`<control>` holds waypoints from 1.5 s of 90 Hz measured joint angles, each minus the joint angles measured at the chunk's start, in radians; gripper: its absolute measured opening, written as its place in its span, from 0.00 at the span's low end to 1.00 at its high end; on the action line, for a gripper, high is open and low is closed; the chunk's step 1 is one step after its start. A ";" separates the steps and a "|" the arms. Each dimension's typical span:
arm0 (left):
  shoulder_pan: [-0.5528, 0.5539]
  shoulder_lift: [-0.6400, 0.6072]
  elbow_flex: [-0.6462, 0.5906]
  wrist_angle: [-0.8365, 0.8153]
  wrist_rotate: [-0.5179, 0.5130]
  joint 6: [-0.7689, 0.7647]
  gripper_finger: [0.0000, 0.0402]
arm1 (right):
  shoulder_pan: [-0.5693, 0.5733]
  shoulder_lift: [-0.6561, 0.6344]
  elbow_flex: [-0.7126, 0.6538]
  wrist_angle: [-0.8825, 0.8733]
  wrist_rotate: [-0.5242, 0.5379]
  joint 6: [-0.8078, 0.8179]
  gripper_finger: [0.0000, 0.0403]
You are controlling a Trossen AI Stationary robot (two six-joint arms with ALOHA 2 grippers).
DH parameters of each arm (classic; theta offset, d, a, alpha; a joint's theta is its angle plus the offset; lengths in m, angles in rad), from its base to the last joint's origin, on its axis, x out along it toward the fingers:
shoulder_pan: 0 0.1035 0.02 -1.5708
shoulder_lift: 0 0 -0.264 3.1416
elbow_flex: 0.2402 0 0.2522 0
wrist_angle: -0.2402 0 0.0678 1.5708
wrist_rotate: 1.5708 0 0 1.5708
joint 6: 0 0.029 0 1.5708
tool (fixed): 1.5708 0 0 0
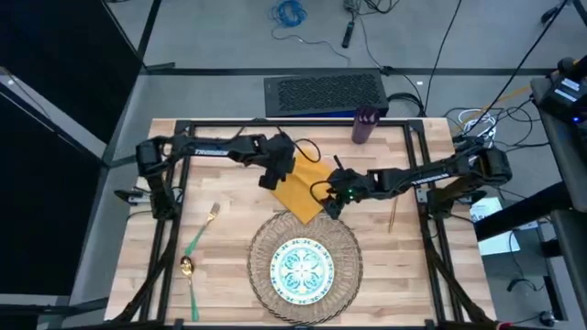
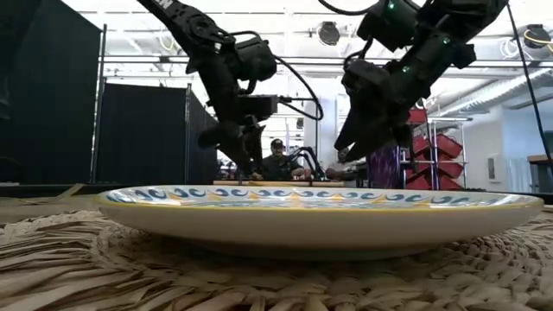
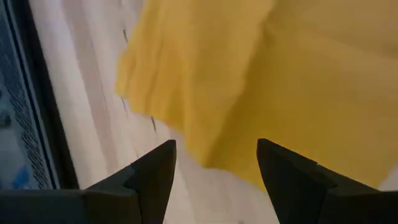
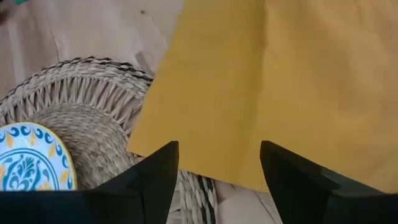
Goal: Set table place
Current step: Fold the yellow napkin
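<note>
The mustard-yellow napkin [image 1: 303,191] lies on the table [image 1: 229,147], its near corner [image 4: 155,146] over the rim of the woven placemat [image 1: 344,240]. The patterned plate [image 1: 301,268] sits on the placemat. My left gripper [image 1: 273,179] is open over the napkin's left edge [image 3: 155,93]. My right gripper [image 1: 328,200] is open over its near right edge [image 4: 205,168]. The fork [image 1: 204,229] and spoon [image 1: 188,270] lie at the near left, the knife [image 1: 393,215] at the right, and the purple cup [image 1: 365,126] stands at the far edge.
Black frame rails [image 1: 174,238] run along the table's left, right and far sides. A dark mat [image 1: 326,92] lies on the floor beyond the far edge. In the low view a person [image 2: 276,160] sits in the room behind the table.
</note>
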 joint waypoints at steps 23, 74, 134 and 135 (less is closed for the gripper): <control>-0.017 0.031 0.002 -0.006 0.013 0.037 0.52 | -0.007 0.000 0.000 0.016 0.001 -0.014 0.53; 0.027 0.269 0.219 -0.229 0.100 0.029 0.52 | -0.006 0.002 0.001 0.045 -0.001 -0.018 0.53; 0.016 0.275 0.233 -0.332 0.101 -0.017 0.52 | 0.009 0.145 0.001 0.074 -0.047 0.022 0.53; 0.016 0.275 0.234 -0.332 0.101 -0.017 0.52 | 0.009 0.151 0.001 0.080 -0.046 0.023 0.53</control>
